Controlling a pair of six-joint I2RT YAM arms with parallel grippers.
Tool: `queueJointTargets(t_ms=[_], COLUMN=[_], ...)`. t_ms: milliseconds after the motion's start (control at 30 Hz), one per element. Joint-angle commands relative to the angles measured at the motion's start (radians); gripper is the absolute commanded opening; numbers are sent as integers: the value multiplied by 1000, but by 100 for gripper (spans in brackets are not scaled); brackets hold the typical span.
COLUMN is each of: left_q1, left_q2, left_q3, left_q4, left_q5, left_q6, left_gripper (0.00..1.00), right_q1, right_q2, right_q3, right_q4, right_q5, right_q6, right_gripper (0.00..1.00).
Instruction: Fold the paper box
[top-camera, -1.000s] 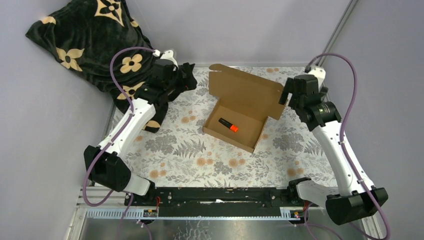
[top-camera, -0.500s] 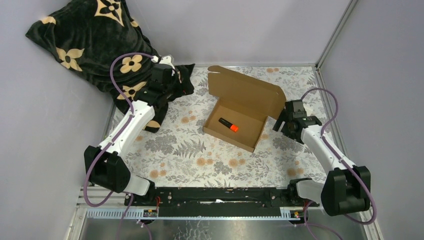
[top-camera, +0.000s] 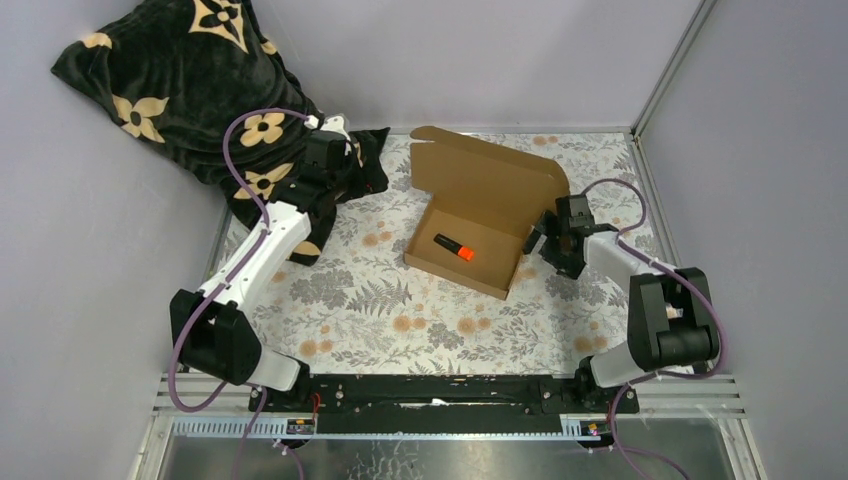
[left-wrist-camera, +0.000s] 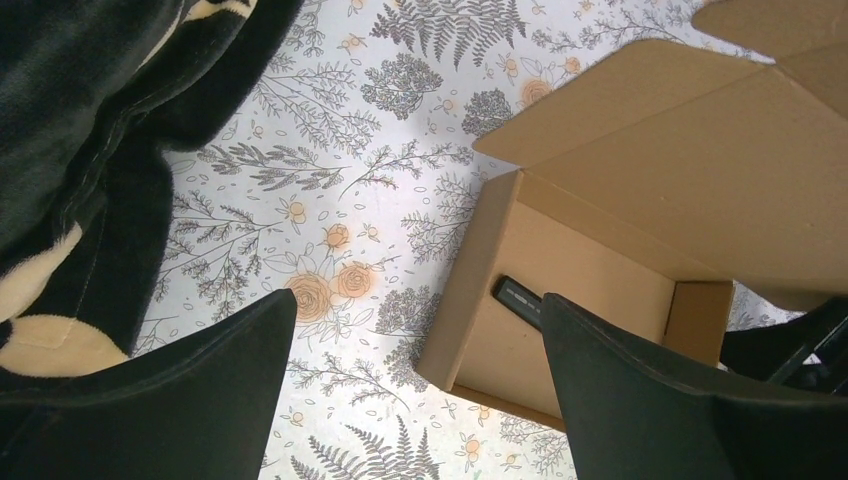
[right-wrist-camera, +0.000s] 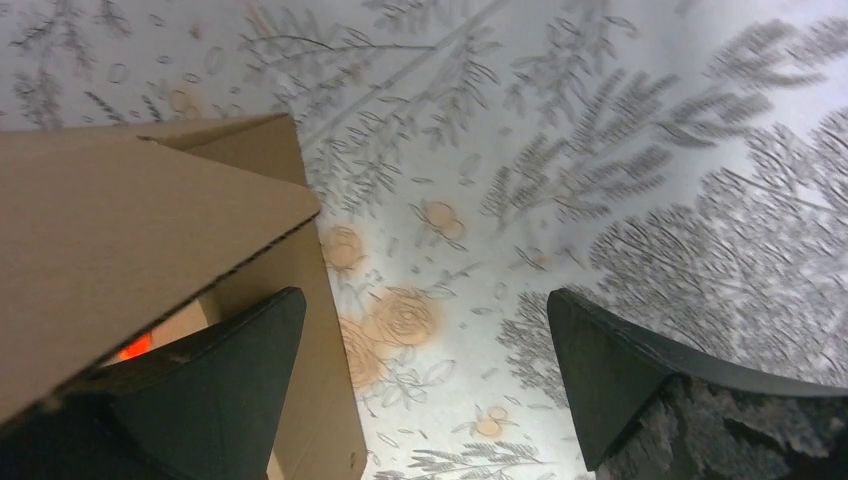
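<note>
The paper box (top-camera: 497, 264) is a shallow brown cardboard tray in the middle of the table, with its lid (top-camera: 490, 178) standing up along the far side. An orange-and-black marker (top-camera: 455, 248) lies inside it. My left gripper (top-camera: 368, 168) hangs open above the table, left of the box and apart from it. Its view shows the box (left-wrist-camera: 590, 240) and the marker's black end (left-wrist-camera: 518, 296). My right gripper (top-camera: 546, 240) is low at the box's right end and open. Its left finger sits by the box wall (right-wrist-camera: 320, 330), under a lid flap (right-wrist-camera: 130, 220).
A black blanket with beige flowers (top-camera: 170, 80) is heaped in the back left corner, just behind my left gripper. A floral cloth (top-camera: 400, 310) covers the table. Grey walls close in on three sides. A black rail (top-camera: 430, 390) runs along the near edge.
My right arm has dropped from high at the back right and come in to the box's right end. My left gripper has sunk slightly. Both stay open.
</note>
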Motion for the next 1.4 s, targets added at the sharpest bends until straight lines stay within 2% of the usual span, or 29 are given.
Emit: queueJointTargets(t_ms=[0, 200, 333, 500, 633, 933, 1067, 1267, 1367], left_q1=[9, 9, 9, 9, 9, 19, 46, 65, 96], left_q2=[10, 19, 29, 60, 93, 248, 268, 304, 301], left_q3=[-10, -15, -5, 52, 112, 366, 402, 495, 494], left_q4=[18, 25, 47, 124, 173, 68, 77, -3, -4], left_q5=[-3, 4, 19, 106, 166, 225, 300, 355, 425], left_q6=[-2, -10, 3, 120, 238, 495, 540, 637, 647], left_gripper=[99, 98, 99, 99, 99, 99, 98, 97, 96], right_q1=[-3, -2, 9, 22, 23, 24, 23, 23, 23], right_q2=[55, 70, -40, -201, -257, -140, -45, 20, 59], right_q3=[88, 170, 181, 234, 325, 620, 720, 784, 818], right_q4=[137, 161, 139, 55, -1, -195, -265, -285, -311], right_q5=[-106, -180, -203, -299, -297, -246, -233, -238, -227], right_q6=[-45, -162, -255, -375, -444, -699, -778, -885, -919], right_gripper=[100, 100, 99, 96, 97, 93, 80, 75, 67])
